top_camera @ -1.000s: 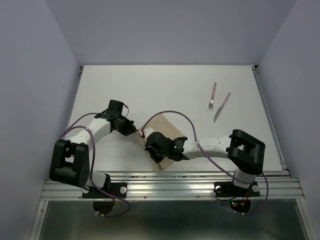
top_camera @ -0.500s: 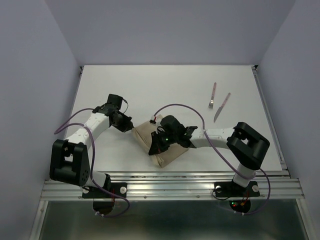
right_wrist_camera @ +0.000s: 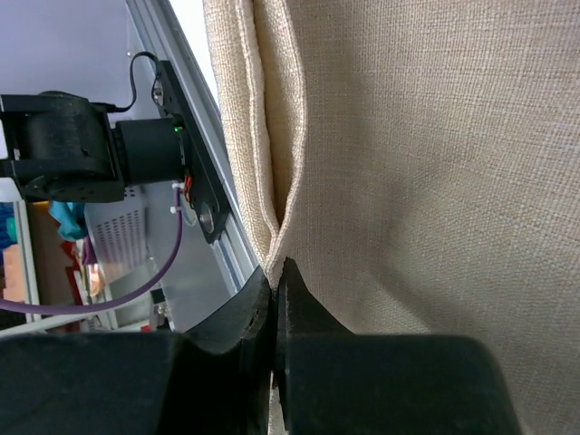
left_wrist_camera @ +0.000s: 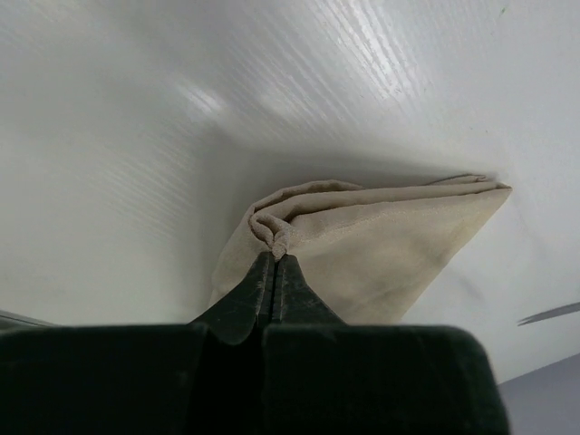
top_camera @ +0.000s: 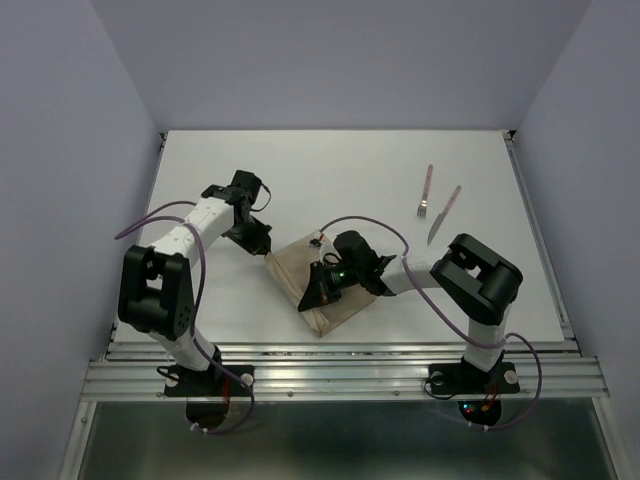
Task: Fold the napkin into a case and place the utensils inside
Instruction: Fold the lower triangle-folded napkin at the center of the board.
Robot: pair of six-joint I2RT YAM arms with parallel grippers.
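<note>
Top view: the folded napkin (top_camera: 335, 272) is held at lower centre, with the left arm (top_camera: 195, 225) stretched up-right and the right arm (top_camera: 420, 272) folded leftward; the utensils (top_camera: 427, 187) are laid upper right.
Left wrist: the jaws of the left gripper (left_wrist_camera: 275, 258) are pinched on a bunched corner.
Right wrist: the jaws of the right gripper (right_wrist_camera: 275, 272) are clamped on the hem.

I can't read any writing, label, brand, number or sign in any of my three feeds. That goes for the tan woven cloth napkin (right_wrist_camera: 408, 136) too, which fills most of the right wrist view.
</note>
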